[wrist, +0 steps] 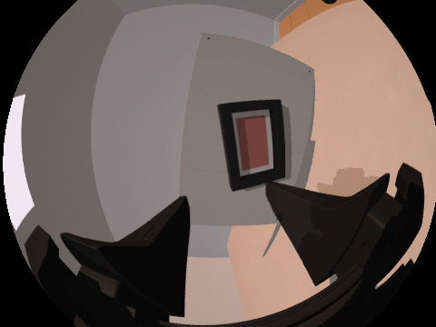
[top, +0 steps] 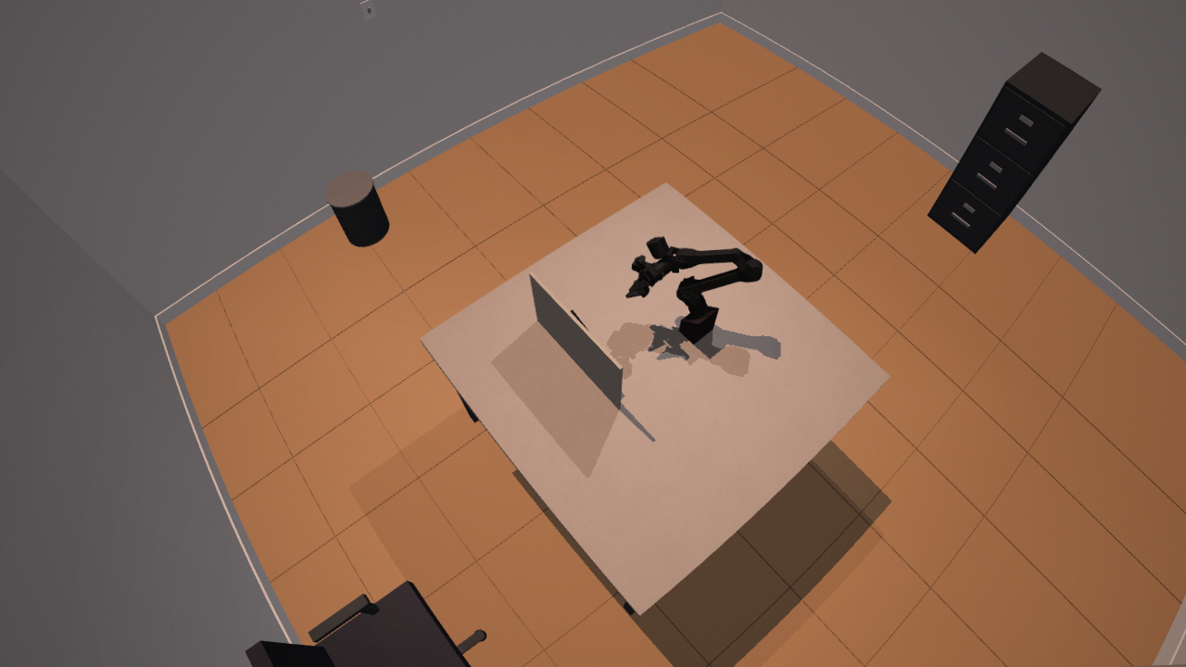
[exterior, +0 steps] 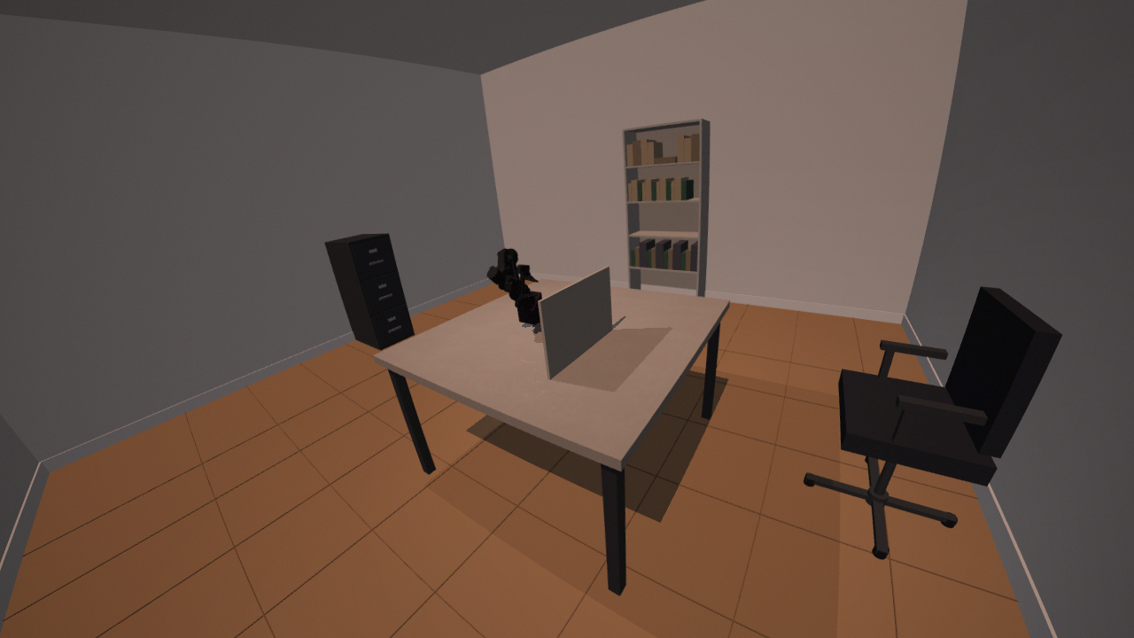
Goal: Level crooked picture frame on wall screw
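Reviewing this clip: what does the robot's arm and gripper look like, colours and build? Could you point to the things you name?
The arm (top: 712, 258) (exterior: 516, 277) is black all over, with slim links, bulky joints and a dark blocky base (top: 699, 324) (exterior: 529, 307). The gripper (top: 637, 292) (wrist: 228, 195) has two matching dark fingers, broad and wedge-shaped, tapering to points. I can't make out any markings or cables.

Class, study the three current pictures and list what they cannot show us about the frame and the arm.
- Screw and notched strip: hidden behind the picture frame in the wrist view.
- Picture inside the frame: exterior view sees only the back of the upright panel.
- Gripper fingertips: too small and dark in the exterior view.
- Office chair: cut off by the top view's bottom edge.
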